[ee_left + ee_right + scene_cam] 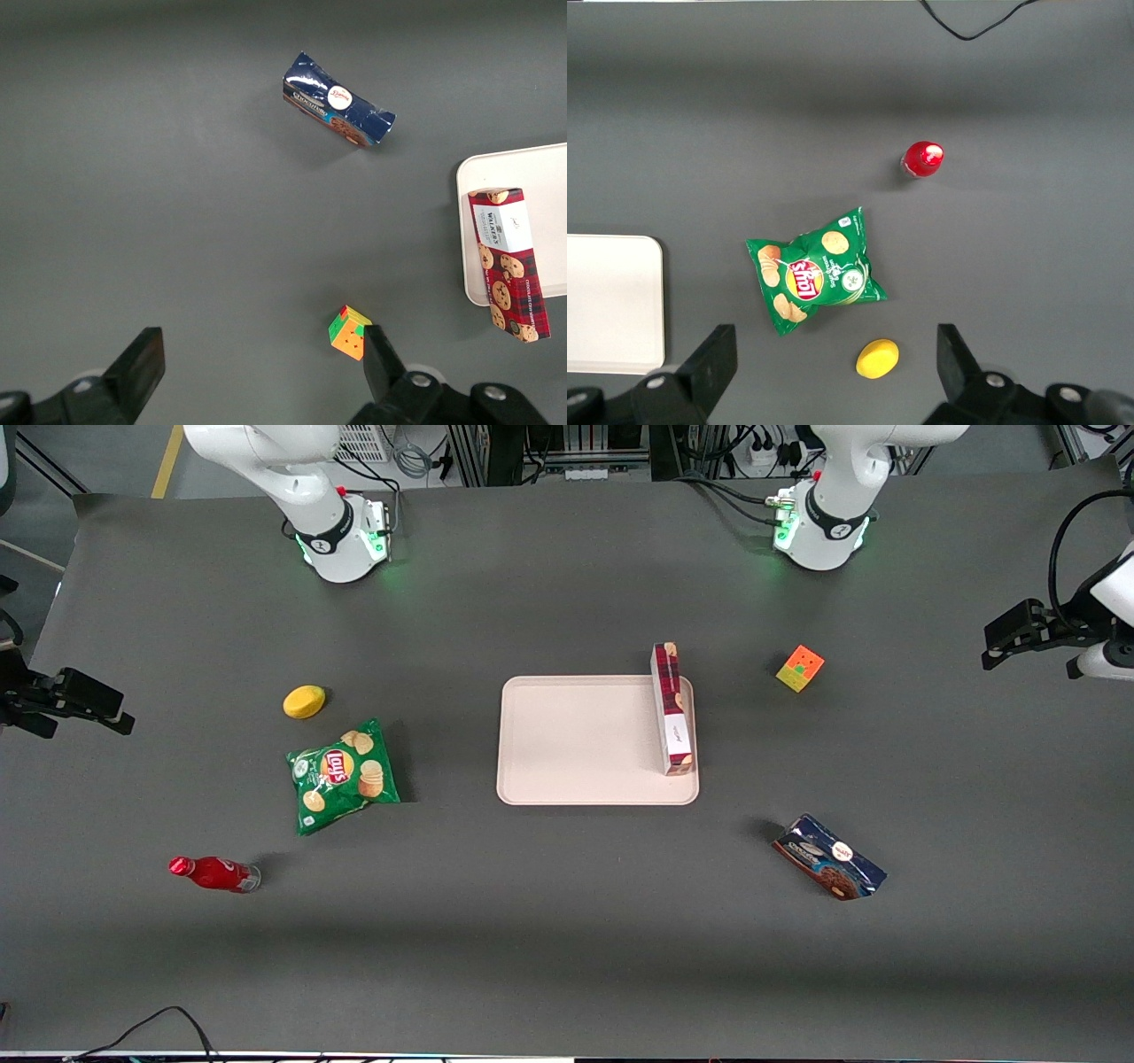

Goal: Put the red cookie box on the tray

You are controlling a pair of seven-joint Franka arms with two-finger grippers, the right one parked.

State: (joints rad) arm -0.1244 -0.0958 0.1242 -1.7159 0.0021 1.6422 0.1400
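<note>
Dark grey worktop (567,921) carrying one large pale pink-beige rectangular tray (576,744). One long red tartan cookie box (671,708) is lying along the tray's edge, overhanging its rim. Black two-finger end effector (261,372) is hanging wide open, holding nothing, well apart from the box.

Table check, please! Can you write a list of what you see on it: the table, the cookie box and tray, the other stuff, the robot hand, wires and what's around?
Surface: dark grey table, no spills seen.
Job's things: red cookie box lies on the tray, one end sticking out over the rim.
Clutter: chip bag, lemon, red bottle, puzzle cube, blue cookie package.
Grippers: gripper open, empty, high above the table near the cube.
Cables: cable at the table's near edge.
Surroundings: equipment racks past the arm bases.
</note>
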